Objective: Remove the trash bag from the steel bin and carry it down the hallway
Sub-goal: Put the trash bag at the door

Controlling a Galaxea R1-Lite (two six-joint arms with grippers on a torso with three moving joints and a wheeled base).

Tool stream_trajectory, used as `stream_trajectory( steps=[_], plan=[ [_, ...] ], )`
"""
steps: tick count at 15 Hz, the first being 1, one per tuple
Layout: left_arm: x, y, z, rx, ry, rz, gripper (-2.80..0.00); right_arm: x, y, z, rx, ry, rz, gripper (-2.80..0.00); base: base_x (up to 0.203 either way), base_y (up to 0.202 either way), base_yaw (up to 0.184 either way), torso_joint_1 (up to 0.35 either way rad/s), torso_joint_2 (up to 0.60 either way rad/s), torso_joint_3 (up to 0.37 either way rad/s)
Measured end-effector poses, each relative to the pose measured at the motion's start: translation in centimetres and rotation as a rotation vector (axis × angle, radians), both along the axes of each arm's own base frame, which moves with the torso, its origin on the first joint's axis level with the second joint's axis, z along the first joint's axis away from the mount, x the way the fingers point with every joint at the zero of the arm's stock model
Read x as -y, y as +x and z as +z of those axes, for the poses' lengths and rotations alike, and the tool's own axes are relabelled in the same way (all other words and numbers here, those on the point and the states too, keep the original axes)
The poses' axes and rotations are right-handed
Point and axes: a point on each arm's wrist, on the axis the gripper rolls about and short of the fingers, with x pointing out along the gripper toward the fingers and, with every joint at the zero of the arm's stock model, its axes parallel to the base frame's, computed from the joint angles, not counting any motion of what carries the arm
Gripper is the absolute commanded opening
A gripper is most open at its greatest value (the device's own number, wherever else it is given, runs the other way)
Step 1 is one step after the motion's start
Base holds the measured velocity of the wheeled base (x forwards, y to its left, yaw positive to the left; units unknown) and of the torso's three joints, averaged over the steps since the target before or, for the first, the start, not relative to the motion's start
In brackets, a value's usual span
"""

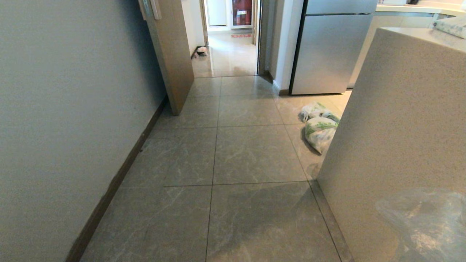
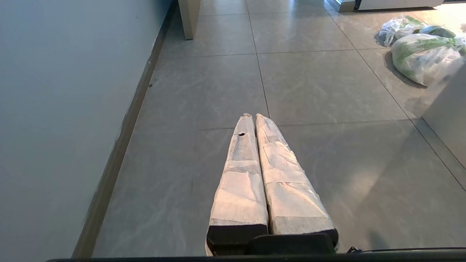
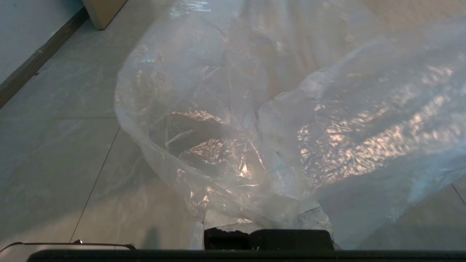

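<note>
The trash bag [image 3: 233, 120] is clamped in the right pincer [image 3: 267, 223]; the left pincer [image 2: 253, 116] is closed, empty. The bag should be kept clear of the counter [image 1: 397, 109] down the hallway [image 1: 229, 54].

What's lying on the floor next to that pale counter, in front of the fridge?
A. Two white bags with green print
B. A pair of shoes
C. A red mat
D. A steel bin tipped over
A: the white bags with green print lie on the tiles against the counter, a little in front of the fridge.
</note>
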Motion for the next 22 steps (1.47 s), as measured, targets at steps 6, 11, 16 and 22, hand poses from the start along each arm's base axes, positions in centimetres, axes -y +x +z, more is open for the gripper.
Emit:
stream_trajectory(
  steps=[6, 11, 16, 22],
  plan=[
    [0.00, 0.00, 0.01, 0.000, 0.000, 0.000, -2.80, 0.00, 0.00, 0.00, 0.000, 0.000, 0.000, -2.80, 0.187, 0.000, 0.001, 0.003, 0.00, 0.001],
    [0.00, -0.01, 0.02, 0.000, 0.000, 0.000, -2.80, 0.00, 0.00, 0.00, 0.000, 0.000, 0.000, -2.80, 0.192, 0.000, 0.001, 0.001, 0.00, 0.002],
    [0.00, -0.01, 0.02, 0.000, 0.000, 0.000, -2.80, 0.00, 0.00, 0.00, 0.000, 0.000, 0.000, -2.80, 0.191, 0.000, 0.000, 0.002, 0.00, 0.002],
    [0.00, 0.00, 0.00, -0.001, 0.000, 0.001, -2.80, 0.00, 0.00, 0.00, 0.000, 0.000, 0.000, -2.80, 0.190, 0.000, 0.001, 0.002, 0.00, 0.003]
  ],
)
